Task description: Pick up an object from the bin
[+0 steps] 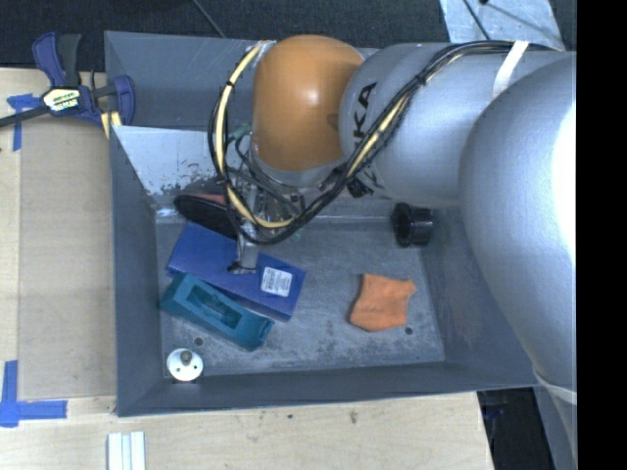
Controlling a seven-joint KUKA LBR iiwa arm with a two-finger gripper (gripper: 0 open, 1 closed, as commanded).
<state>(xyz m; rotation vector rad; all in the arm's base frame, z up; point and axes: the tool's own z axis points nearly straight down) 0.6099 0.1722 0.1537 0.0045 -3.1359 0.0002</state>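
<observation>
Beneath jaws: flat blue box, left part of bin.

Under my gripper lies a flat, dark blue rectangular box, thin like a closed case, with a small white printed label near its right-hand corner. It rests face up on the left half of the grey metal bin floor, turned askew so that its long edges run from upper left down to lower right. Its lower edge lies against a teal plastic case.
</observation>
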